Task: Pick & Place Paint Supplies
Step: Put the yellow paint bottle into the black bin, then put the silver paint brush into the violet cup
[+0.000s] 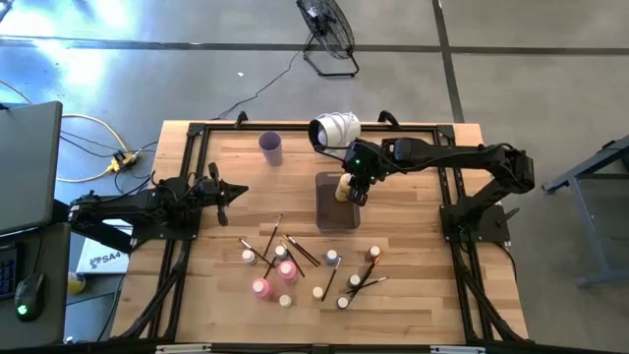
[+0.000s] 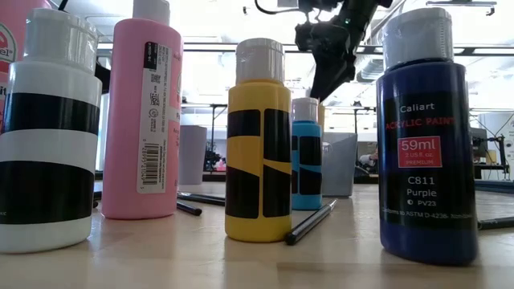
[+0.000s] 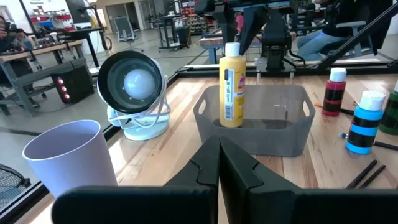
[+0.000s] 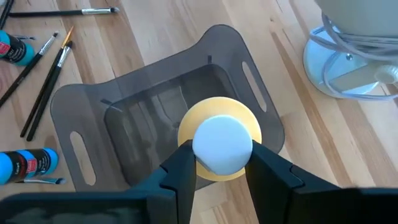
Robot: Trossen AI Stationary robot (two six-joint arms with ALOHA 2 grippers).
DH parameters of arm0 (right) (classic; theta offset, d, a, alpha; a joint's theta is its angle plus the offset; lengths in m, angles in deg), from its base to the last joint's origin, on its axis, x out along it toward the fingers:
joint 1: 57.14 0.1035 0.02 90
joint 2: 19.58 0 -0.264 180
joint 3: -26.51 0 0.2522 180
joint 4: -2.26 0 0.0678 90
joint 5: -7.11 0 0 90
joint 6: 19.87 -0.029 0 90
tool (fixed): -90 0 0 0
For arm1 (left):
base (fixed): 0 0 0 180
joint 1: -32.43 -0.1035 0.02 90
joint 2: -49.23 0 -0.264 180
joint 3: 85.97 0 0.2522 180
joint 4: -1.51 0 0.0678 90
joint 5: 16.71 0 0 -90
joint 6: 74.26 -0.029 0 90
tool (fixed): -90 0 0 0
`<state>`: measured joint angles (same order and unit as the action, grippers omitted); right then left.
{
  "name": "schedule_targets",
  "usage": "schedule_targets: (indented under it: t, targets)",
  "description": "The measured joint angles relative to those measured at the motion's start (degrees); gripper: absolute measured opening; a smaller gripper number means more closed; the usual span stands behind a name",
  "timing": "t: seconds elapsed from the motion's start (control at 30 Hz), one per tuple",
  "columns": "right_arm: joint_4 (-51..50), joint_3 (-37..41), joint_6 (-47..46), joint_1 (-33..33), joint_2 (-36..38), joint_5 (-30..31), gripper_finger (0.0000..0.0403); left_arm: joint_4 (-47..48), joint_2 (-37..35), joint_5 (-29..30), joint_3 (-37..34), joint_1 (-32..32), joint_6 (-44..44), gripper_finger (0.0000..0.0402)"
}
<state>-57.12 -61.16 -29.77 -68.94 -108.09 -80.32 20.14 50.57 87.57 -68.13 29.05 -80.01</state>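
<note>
Both arms are matte black, built of jointed tubular segments on dark bases. The right arm (image 1: 462, 157) shows a small green light near its wrist. The left arm's dark angular fingers (image 3: 239, 171) have flat, faceted plastic surfaces.

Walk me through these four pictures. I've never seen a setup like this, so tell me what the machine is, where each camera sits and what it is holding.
This is a robot with two dark arms at a wooden table. One picture looks straight down from above, one looks level across the tabletop, and two come from cameras on the arms' wrists.

The right gripper is about to close on the white cap of a yellow paint bottle, which stands upright inside a clear grey tray. The left gripper waits shut at the table's left side, holding nothing.

On the near half of the table lie more paint bottles and thin paintbrushes, including two pink bottles. A lilac cup and a small white lamp stand at the far edge.
</note>
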Motion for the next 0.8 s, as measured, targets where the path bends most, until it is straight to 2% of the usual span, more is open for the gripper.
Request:
schedule_targets:
  t: [0.43,0.6,0.8]
  targets:
    - [1.7,-0.05,1.16,0.04,0.47,-0.1,0.0185,0.0,0.0,-0.01,0.0,0.01,0.0,0.0]
    - [0.94,-0.07,1.15,0.04,3.47,-2.56,0.0188,0.0,0.0,0.0,0.0,0.02,0.0,0.0]
    - [-2.67,-0.07,-1.59,0.04,9.93,-5.5,0.0172,0.02,0.0,0.0,0.0,0.01,0.0,0.0]
